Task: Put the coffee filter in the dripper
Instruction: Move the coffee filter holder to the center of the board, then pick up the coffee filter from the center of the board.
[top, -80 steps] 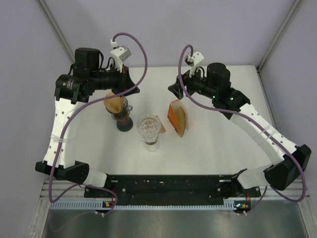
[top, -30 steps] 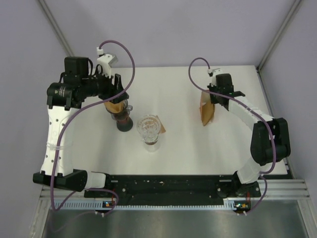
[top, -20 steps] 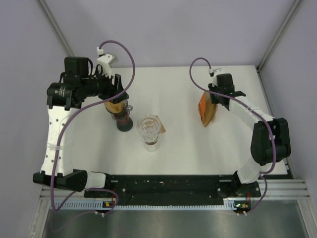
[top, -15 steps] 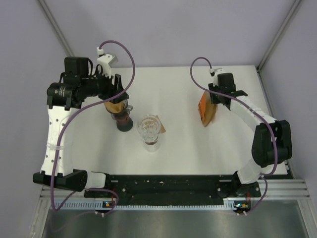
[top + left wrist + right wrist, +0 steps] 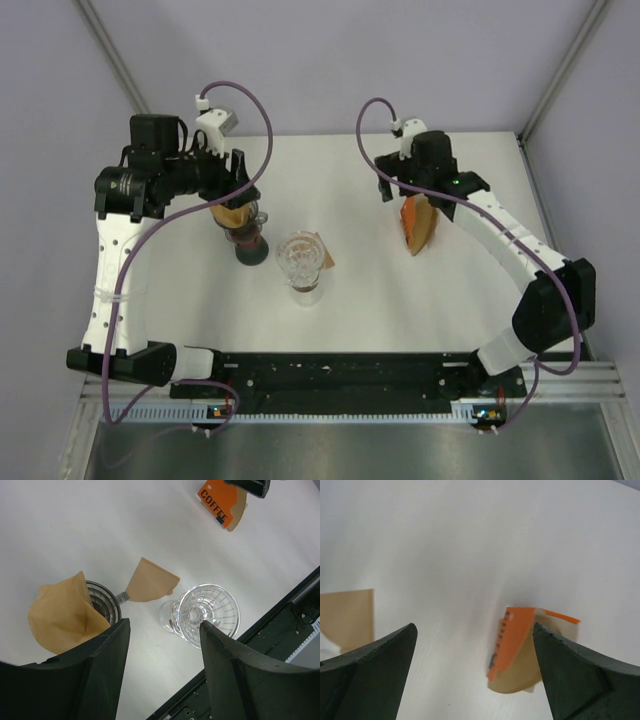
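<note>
A brown coffee filter (image 5: 62, 615) sits opened in the dark ribbed dripper (image 5: 105, 602) on a dark stand (image 5: 250, 245). My left gripper (image 5: 162, 670) hovers over it, open, with nothing between its fingers; the filter (image 5: 232, 212) lies just outside the left finger. A second brown filter (image 5: 150, 580) lies flat on the table against a clear glass dripper (image 5: 207, 612), which is empty (image 5: 300, 258). My right gripper (image 5: 475, 670) is open above the orange filter pack (image 5: 520, 650), not touching it.
The orange pack marked COFFEE (image 5: 418, 225) lies on the white table (image 5: 350, 320) at the back right. A blurred tan sheet (image 5: 347, 617) shows at the left edge of the right wrist view. Grey walls enclose the table on three sides.
My right gripper has opened and let go of the orange pack, then lifted and swung left above it. The pack stays on the table. The left arm has moved a little.
</note>
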`<state>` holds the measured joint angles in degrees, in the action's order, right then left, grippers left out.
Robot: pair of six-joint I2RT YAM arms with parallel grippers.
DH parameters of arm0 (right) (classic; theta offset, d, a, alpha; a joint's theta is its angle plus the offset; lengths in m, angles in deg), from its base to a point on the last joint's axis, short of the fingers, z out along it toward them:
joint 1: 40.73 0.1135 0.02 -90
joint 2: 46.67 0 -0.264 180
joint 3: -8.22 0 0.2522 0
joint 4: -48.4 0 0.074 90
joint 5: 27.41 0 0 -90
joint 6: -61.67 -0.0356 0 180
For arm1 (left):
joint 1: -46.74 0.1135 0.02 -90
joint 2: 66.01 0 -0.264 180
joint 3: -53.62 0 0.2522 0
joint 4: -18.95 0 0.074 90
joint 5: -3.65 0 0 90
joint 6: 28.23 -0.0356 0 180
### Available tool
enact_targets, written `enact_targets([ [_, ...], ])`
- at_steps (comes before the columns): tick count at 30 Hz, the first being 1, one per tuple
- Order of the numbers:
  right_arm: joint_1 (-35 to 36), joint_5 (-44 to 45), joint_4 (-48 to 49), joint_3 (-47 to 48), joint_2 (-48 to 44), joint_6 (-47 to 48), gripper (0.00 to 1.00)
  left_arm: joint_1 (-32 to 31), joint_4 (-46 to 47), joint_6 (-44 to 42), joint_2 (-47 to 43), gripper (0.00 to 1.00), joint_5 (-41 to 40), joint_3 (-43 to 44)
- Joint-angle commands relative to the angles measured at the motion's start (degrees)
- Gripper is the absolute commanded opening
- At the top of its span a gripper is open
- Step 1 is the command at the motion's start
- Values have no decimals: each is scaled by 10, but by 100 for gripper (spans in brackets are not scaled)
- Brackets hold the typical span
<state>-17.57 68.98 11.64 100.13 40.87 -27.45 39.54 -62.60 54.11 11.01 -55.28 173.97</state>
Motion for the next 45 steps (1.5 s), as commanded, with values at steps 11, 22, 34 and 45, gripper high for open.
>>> enact_targets([
  [11,103,-214,-30,240,306,-34,99,3,4,-7,-17,64,2,15],
  [22,184,-97,-112,351,469,-43,88,3,5,-17,-20,65,-10,14],
  [34,225,-47,-156,290,499,-91,56,3,5,-19,-20,65,-12,19],
  [45,207,34,-129,192,475,-105,0,3,5,-20,-17,65,-10,22],
])
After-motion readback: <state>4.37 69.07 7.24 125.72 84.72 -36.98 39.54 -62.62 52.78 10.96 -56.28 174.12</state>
